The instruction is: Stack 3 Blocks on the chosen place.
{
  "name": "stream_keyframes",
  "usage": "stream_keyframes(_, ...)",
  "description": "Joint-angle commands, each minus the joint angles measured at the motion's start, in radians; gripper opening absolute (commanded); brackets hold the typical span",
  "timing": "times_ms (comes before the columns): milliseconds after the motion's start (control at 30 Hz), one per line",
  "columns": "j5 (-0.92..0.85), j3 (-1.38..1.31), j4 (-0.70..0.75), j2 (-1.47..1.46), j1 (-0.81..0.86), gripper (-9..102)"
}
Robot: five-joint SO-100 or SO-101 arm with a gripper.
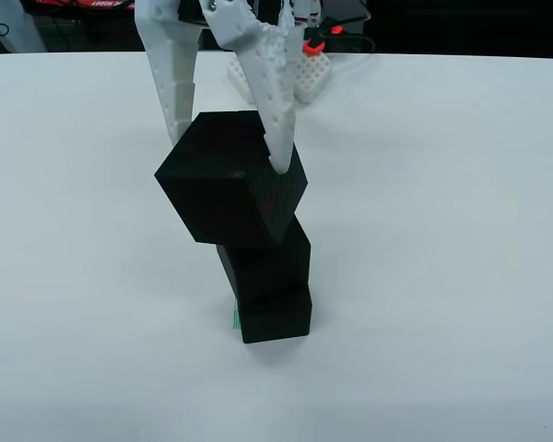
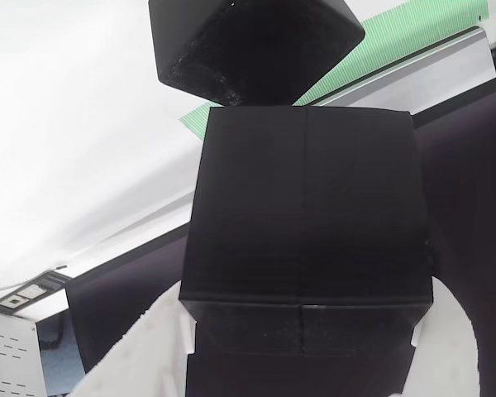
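Note:
Two black blocks stand stacked near the table's middle, the lower block [image 1: 276,319] under the second block [image 1: 267,262], which sits slightly turned. A sliver of the green striped patch [image 1: 234,316] shows at the lower block's left foot. The third block [image 1: 229,191] is tilted just above and left of the second one, overlapping its top. My white gripper [image 1: 229,152] is shut on it, one finger on each side. In the gripper-mounted view the held block [image 2: 306,215] is large in the middle, with another block [image 2: 256,45] and the green patch [image 2: 397,37] beyond it.
The white table [image 1: 442,276] has free room on all sides of the stack. A white and red holder [image 1: 309,72] sits at the far edge behind my arm. Dark clutter and cables lie beyond the table.

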Motion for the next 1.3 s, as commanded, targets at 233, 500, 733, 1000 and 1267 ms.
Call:
stream_keyframes(233, 0.011, -0.018, 0.026, 0.031, -0.011, 23)
stream_keyframes(500, -0.02, -0.011, 0.04, 0.003, 0.003, 24)
stream_keyframes(733, -0.077, 0.021, 0.046, -0.028, 0.006, 24)
stream_keyframes(1000, -0.095, 0.029, 0.029, -0.051, 0.011, 24)
stream_keyframes(1267, -0.095, 0.038, 0.003, -0.061, 0.021, 24)
